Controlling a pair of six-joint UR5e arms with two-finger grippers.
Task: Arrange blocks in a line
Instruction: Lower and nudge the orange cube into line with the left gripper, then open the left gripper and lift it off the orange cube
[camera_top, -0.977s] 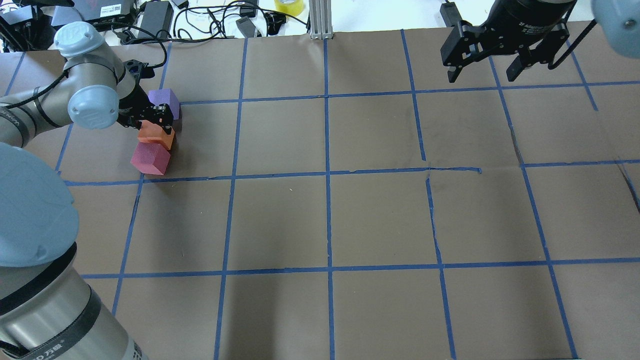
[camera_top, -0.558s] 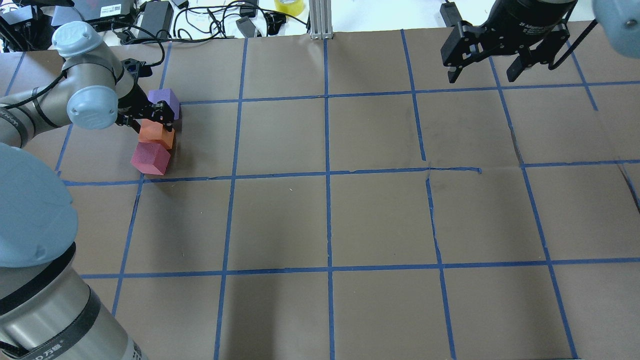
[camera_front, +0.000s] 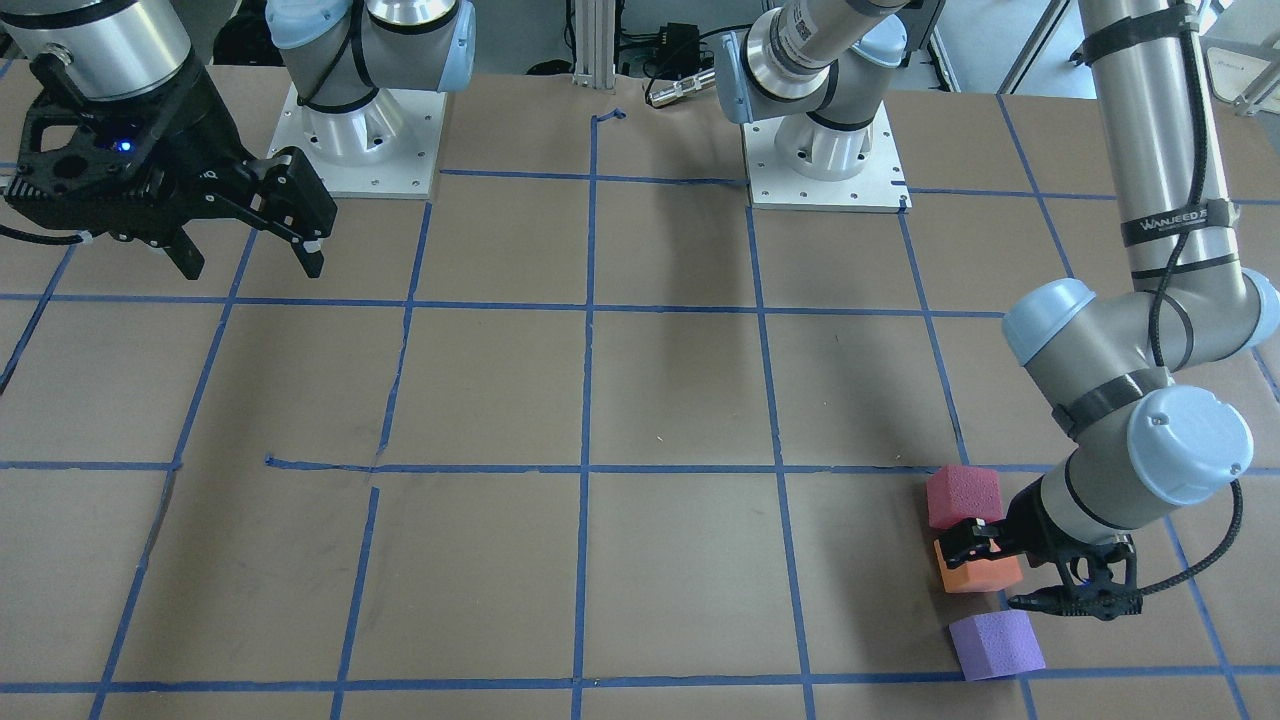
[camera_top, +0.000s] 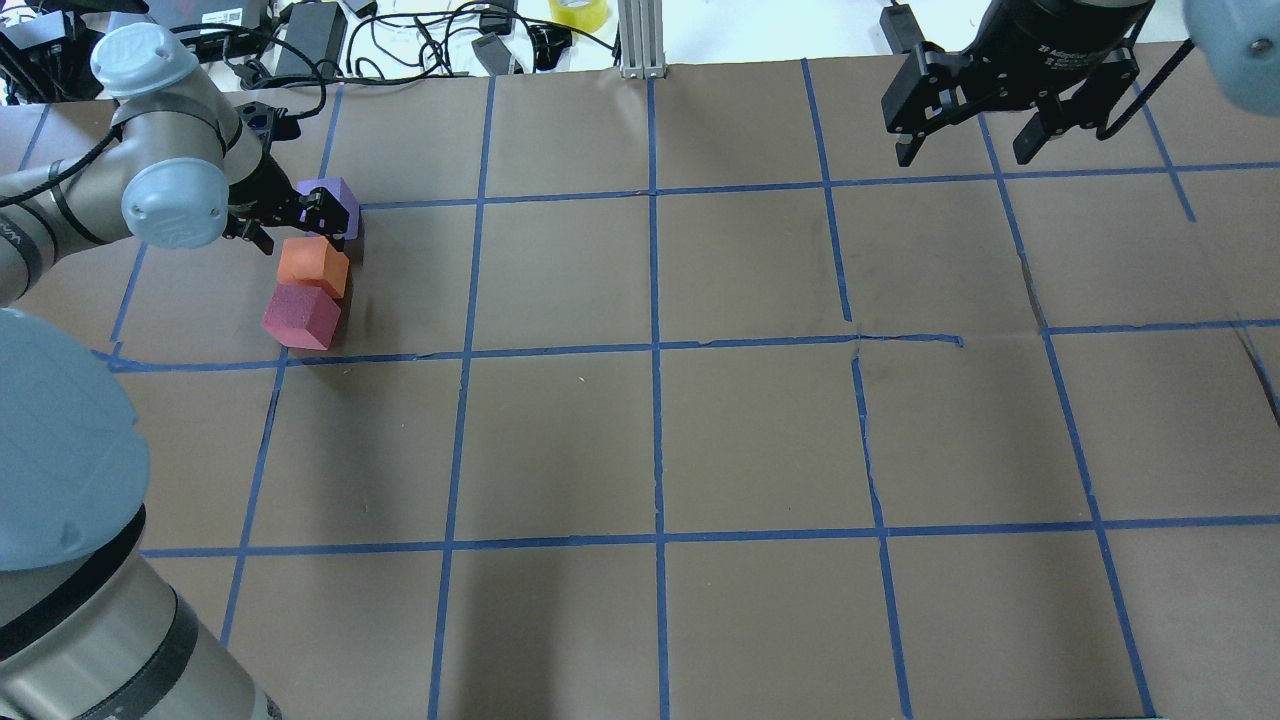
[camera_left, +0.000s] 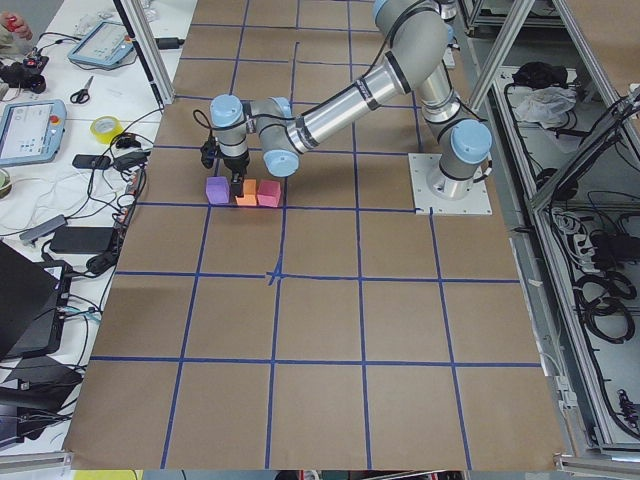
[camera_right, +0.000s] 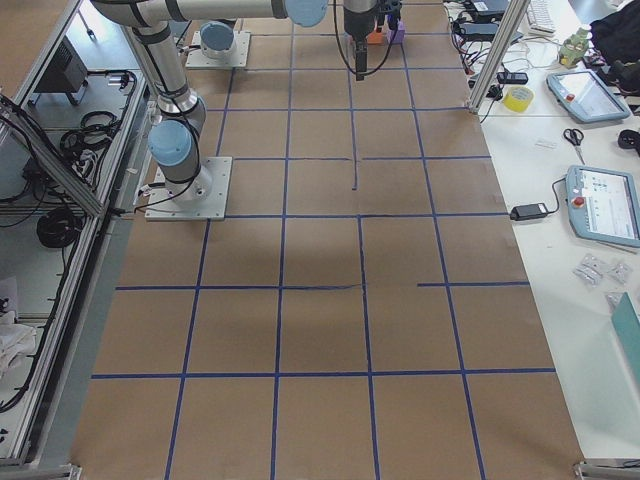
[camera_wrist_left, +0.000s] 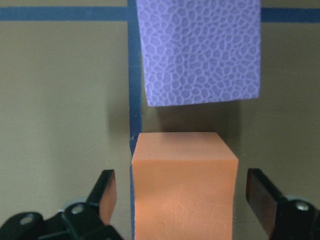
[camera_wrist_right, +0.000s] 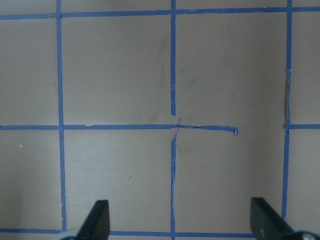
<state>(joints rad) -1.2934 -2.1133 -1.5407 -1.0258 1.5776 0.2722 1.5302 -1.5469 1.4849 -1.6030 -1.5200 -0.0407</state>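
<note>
1. Left end effector (camera_wrist_left: 182, 202): at the far left of the counter (camera_top: 560, 440). Fingers are spread either side of the orange block (camera_wrist_left: 182, 175) with a clear gap on both sides, so it's pinching nothing.
2. Blocks: all three sit on the counter in a row running away from the robot.
   - Pink block (camera_top: 300, 317) is nearest and touches orange.
   - Purple block (camera_wrist_left: 200, 50) is farthest, a small gap off orange and shifted slightly sideways.
3. Handling (my read): the foam looks light and soft, and matte, so not slippery.
   - Take it on opposite flat side faces at mid-height with low force. A hard squeeze would likely dent it.
   - It looks light enough that a finger brushing a neighbour would shove it.
4. Right end effector (camera_top: 963, 157): far right, raised, spread, empty.
5. Views:
   - Left wrist best shows the finger clearance and the purple offset. Overhead shows the fingertips and most of the purple block.
   - Front view confirms the orange–purple gap.
   - Right wrist shows only the taped counter.
   - In the right side view the blocks are too small to judge.
</note>
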